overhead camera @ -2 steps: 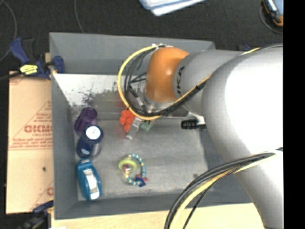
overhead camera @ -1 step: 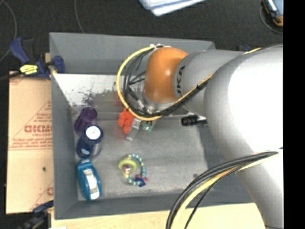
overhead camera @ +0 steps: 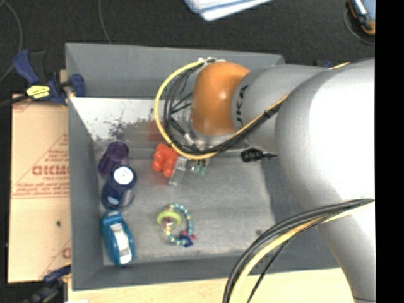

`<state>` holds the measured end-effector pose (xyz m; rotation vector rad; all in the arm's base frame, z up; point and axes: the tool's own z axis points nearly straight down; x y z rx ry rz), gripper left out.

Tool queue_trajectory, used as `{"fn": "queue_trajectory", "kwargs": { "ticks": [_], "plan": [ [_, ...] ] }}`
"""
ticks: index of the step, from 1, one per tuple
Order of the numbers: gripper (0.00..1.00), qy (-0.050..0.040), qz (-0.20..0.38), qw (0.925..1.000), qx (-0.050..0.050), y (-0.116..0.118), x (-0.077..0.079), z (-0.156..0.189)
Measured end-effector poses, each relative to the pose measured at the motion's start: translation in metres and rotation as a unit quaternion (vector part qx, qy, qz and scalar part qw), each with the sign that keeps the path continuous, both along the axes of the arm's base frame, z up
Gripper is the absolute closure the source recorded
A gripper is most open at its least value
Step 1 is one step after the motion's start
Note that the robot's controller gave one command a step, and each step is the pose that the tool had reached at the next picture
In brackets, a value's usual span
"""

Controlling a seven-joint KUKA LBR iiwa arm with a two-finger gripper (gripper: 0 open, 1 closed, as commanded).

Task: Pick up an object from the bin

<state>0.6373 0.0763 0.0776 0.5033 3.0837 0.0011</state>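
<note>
Arm (overhead camera: 303,125) is down in the bin (overhead camera: 88,128), hand (overhead camera: 188,161) low, just beside an orange block (overhead camera: 164,160) near the back wall. Can't tell if the hand's clenched or released, as the wrist cover (overhead camera: 214,100) hides it. Nothing lifted afaict; grab + lift not yet done.

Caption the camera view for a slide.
Gripper low beside an orange-red plastic block in the grey metal bin, a purple cup and white-capped blue bottle nearby.
</note>
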Motion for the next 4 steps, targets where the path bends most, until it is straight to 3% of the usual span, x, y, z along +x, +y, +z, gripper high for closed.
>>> {"fn": "queue_trajectory", "kwargs": {
  "ticks": [1, 4],
  "plan": [
    [1.0, 0.0028, 0.025, 0.9997, -0.001, -0.001, -0.002, 0.009],
    [1.0, 0.0009, 0.004, 1.0, 0.0, -0.002, 0.0, 0.046]
  ]
}}
